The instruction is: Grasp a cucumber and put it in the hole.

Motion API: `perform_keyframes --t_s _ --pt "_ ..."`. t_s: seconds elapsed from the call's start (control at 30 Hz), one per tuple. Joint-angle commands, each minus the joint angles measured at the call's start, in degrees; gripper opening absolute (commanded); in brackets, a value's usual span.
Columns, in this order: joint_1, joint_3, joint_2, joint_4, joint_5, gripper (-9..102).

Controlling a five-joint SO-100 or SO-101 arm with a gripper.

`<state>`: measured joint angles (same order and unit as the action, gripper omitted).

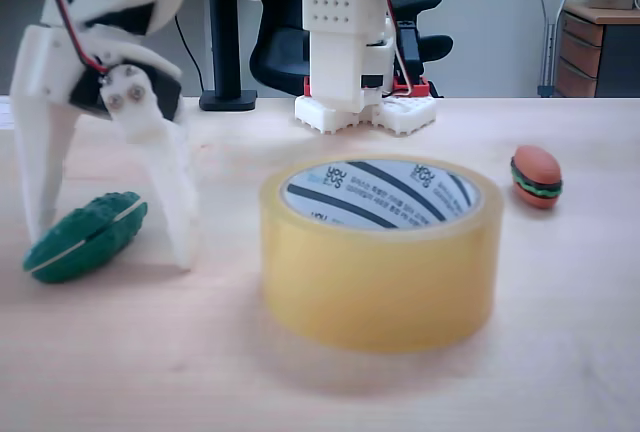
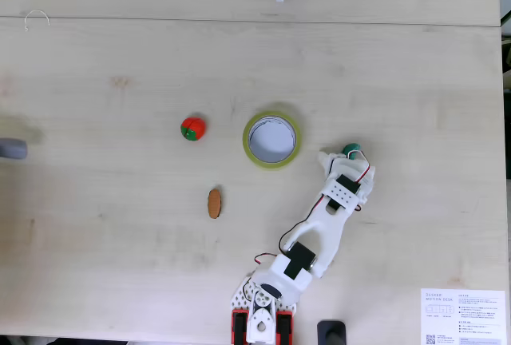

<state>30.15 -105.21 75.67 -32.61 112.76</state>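
On the pale wood-grain bench point(image 1: 560, 332), with an office chair point(image 1: 290, 22) behind, spread white plastic fingers point(image 1: 180, 207) straddle the bumpy green cucumber point(image 1: 86, 237) beside the glossy yellowish tape roll point(image 1: 380, 272)

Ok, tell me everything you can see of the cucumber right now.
The cucumber is a small dark green, bumpy oblong toy, plastic-looking, with a pale seam along its side. It lies tilted on the wooden table, left of the tape roll in the low fixed view. The open gripper straddles it; contact with the fingers is unclear.
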Motion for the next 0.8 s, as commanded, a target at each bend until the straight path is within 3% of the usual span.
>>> perform_keyframes --t_s 0.0,0.23,0.77 --pt "0.44 1.32 0.44 1.85 0.53 35" --pt "0.44 -0.35 0.18 1.49 0.53 28" --pt "0.35 -0.44 0.18 -9.49 0.35 15"
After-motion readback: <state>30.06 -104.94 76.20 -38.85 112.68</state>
